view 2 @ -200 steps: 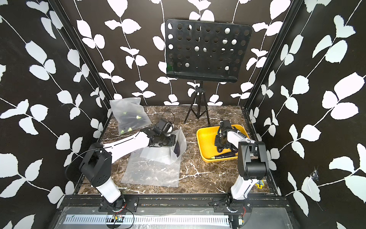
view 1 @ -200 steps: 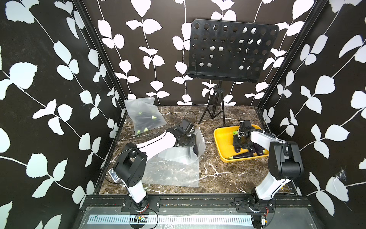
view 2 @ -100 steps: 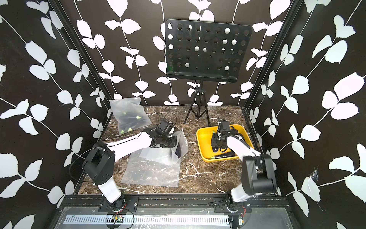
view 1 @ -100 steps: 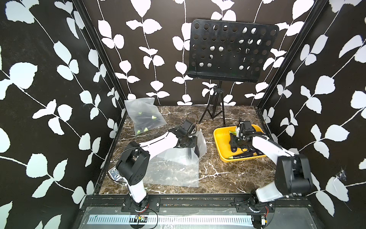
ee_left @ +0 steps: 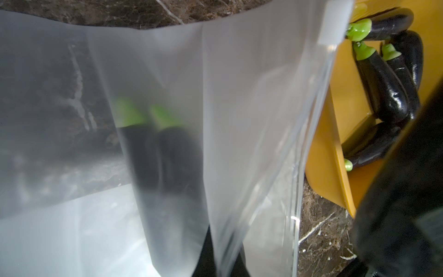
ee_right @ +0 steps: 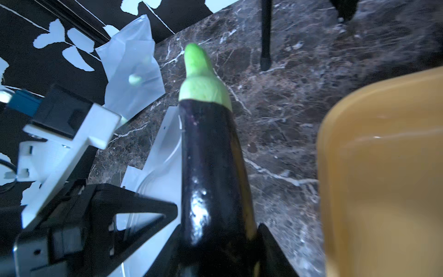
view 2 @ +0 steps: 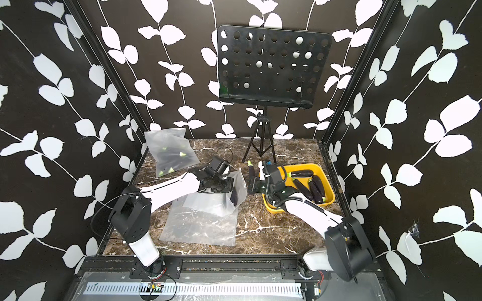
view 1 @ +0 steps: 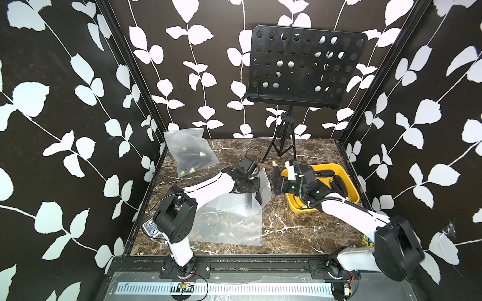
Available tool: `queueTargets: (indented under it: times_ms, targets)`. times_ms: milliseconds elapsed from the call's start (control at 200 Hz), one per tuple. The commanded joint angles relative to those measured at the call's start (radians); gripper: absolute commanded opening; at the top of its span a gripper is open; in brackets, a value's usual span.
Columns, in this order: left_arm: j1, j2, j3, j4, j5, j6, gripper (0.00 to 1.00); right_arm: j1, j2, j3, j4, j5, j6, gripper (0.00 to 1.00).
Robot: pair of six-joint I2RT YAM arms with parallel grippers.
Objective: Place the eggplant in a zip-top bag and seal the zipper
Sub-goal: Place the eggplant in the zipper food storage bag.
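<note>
Far L, back corner: a filled bag [view 1: 191,153] w/ dark eggplants and green caps inside leans vs the wall on the marble table [view 1: 300,229].

Next, the L arm reaches toward centre. The left gripper [view 1: 255,195] is pinched tight on the upper edge of the zip-top bag [view 1: 229,219]. That end is lifted off the table and the rest lies flat toward the front. In the L wrist view the film [ee_left: 239,108] hangs across most of the pic. Dark shapes w/ green tips show thru it, too blurred to tell if inside or behind.

Just R of the raised bag edge: the eggplant [view 1: 275,172], roughly upright, green cap up, in the air betw. bag and tray, not in the bag. The right gripper [view 1: 279,183] holds it low on the body, jaws part-way closed on either side of it. This is clear in the R wrist view [ee_right: 211,156].

Behind, mid-back: a black music stand [view 1: 307,67] on a tripod.

Far R: the yellow tray [view 1: 350,199], w/ spare eggplants [view 1: 339,182] lying in it, the R arm passing over its near-L corner.
</note>
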Motion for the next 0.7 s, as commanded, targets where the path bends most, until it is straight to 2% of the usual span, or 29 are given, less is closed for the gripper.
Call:
queueTargets:
  times_ms: [0,235,695]
  targets:
    - [-0.003,-0.015,0.016,-0.010,0.004,-0.011,0.00,0.064,0.037,-0.015,0.244,0.054,0.086,0.38]
    - [0.003,-0.041,0.014,0.013,0.031,-0.039,0.00,0.166,0.092,-0.073,0.406,0.186,0.105,0.38]
    - [0.017,-0.054,0.026,0.015,0.030,-0.046,0.00,0.220,0.042,-0.148,0.303,0.212,0.156,0.40]
